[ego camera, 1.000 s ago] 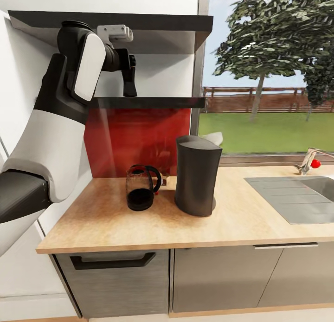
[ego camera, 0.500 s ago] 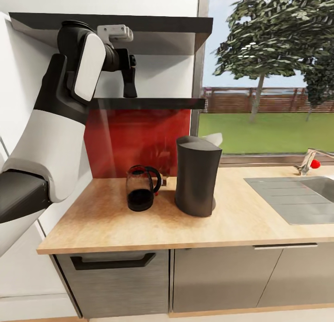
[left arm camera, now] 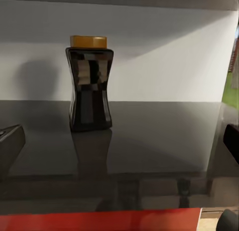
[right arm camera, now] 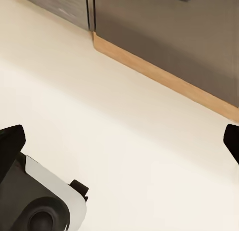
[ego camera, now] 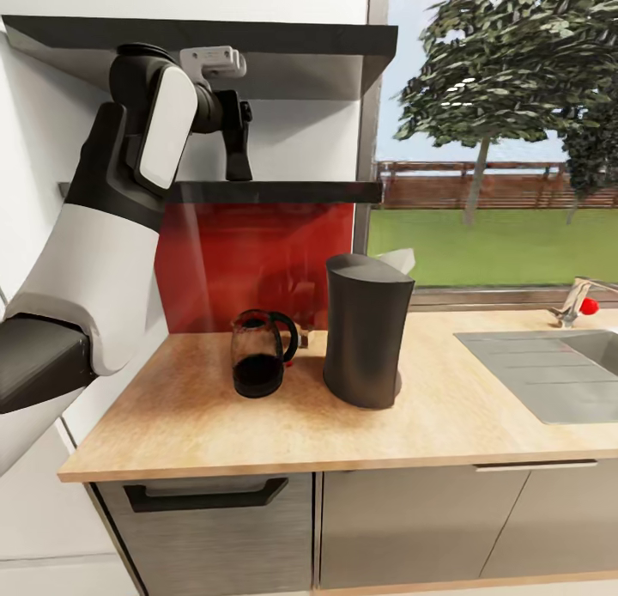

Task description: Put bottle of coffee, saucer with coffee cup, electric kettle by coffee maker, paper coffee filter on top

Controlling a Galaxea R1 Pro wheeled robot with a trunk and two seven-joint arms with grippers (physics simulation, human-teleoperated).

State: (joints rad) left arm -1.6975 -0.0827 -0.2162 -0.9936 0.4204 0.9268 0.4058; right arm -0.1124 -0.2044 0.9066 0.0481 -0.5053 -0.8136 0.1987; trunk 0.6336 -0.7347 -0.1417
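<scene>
Fingers of the left gripper (left arm camera: 119,141) are standing wide apart, their dark tips just peeking in at either edge of the left wrist view, and they are gripping nothing at all. Between them, further back, the bottle of coffee (left arm camera: 89,86) is sitting upright on the kitchen shelf (left arm camera: 149,141), yellow cap on top, close to the white wall behind. That open spread looks like preparation: the fingers are lined up level with the jar so they can slide round its waist, and the jar is not yet inside their reach.

From the head camera, the left arm (ego camera: 129,192) is reaching high, its gripper (ego camera: 238,141) hanging in the gap between the thin shelf (ego camera: 283,191) and the thicker slab above.

Down on the table (ego camera: 257,424), the coffee maker (ego camera: 365,330) is standing in the middle with something white poking up behind its top; whether that is the paper filter I cannot say. Just beside it, the electric kettle (ego camera: 257,355) is sitting with its black handle turned toward the machine, so that part looks settled.

Over on the right wrist view, the right gripper (right arm camera: 119,141) is pointing down at pale floor (right arm camera: 124,141) by the cabinet base, its fingers (right arm camera: 10,141) spread wide and empty, parked out of the way.
</scene>
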